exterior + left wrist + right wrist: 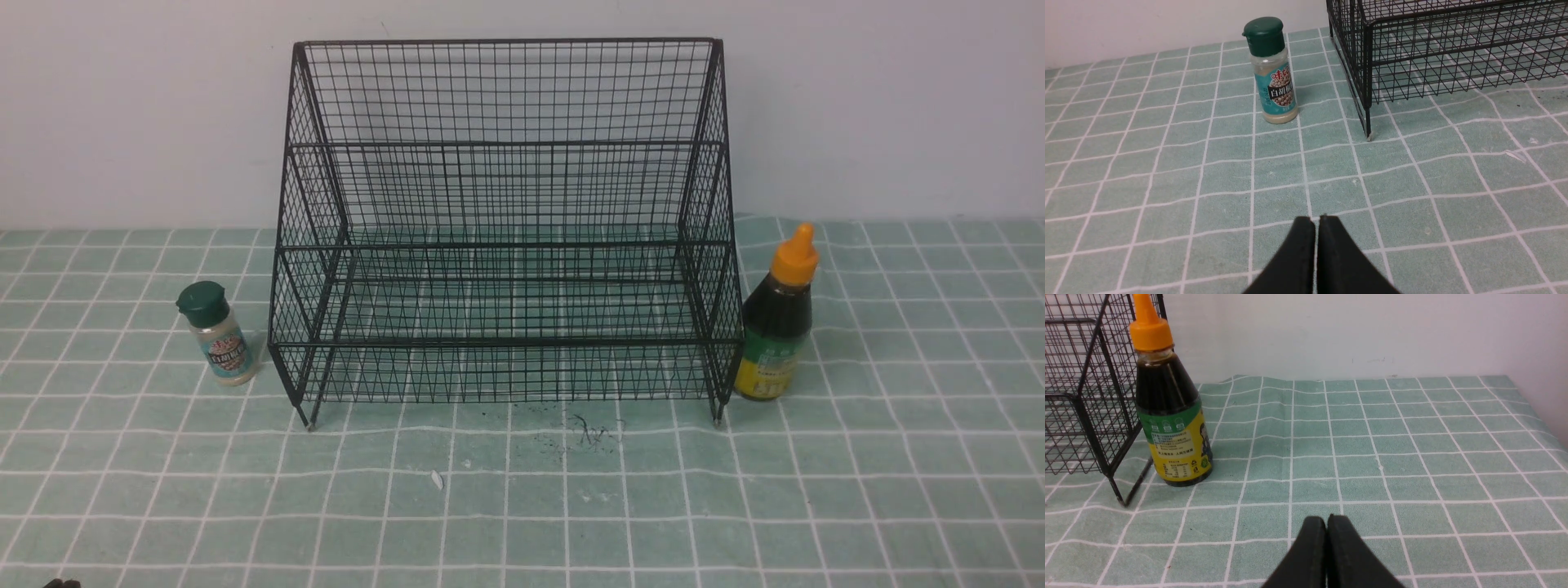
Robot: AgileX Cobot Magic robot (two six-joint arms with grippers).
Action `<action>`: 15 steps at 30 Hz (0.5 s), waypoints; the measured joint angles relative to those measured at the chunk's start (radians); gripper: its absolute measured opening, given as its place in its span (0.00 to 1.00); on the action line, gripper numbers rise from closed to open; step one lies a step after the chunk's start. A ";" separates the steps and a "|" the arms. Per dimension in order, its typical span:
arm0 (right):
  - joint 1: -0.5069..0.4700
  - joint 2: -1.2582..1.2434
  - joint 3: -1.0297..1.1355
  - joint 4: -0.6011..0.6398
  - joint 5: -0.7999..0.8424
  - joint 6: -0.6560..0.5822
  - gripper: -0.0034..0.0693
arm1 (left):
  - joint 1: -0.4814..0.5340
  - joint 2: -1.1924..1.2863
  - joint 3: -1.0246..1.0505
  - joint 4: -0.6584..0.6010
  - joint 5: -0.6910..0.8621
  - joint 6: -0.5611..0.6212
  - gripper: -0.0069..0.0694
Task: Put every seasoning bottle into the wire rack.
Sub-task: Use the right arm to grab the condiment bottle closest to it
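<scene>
I see the wire rack (506, 147) standing on the green cloth (522, 506), and nothing is inside it yet. The small shaker (216, 333) with the green cap stands upright at the rack's left side, near its front corner but not touching it. The tall dark bottle (775, 327) with the orange cap stands upright at the rack's right side, so close that I cannot tell if it touches the wire.

My left gripper (1316, 222) has its two fingers pressed together and holds nothing. My right gripper (1326, 522) is pressed together too, and it is empty.

The shaker is out in front of my left gripper, so I think the left arm is the nearer one for it. The dark bottle is out in front of my right gripper, so that arm suits it. Both bottles point straight up, so I think each gripper must open first, then come in from the side.
</scene>
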 joint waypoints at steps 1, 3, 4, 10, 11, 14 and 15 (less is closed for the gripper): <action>0.000 0.000 0.000 0.000 0.000 0.000 0.03 | 0.000 0.000 0.000 0.000 0.000 0.000 0.08; 0.000 0.000 0.000 0.000 0.000 0.000 0.03 | 0.000 0.000 0.000 0.000 0.000 0.000 0.08; 0.000 0.000 0.000 0.000 0.000 0.000 0.03 | 0.000 0.000 0.000 0.000 0.000 0.000 0.08; 0.000 0.000 0.005 0.155 -0.090 0.061 0.03 | 0.000 0.000 0.000 0.000 0.000 0.000 0.08; 0.000 0.000 0.005 0.180 -0.099 0.073 0.03 | 0.000 0.000 0.000 0.000 0.000 0.000 0.08; 0.000 0.000 0.005 0.378 -0.264 0.165 0.03 | 0.000 0.000 0.000 0.000 0.000 0.000 0.08; 0.000 0.000 0.005 0.435 -0.306 0.184 0.03 | 0.000 0.000 0.000 0.000 0.000 0.000 0.08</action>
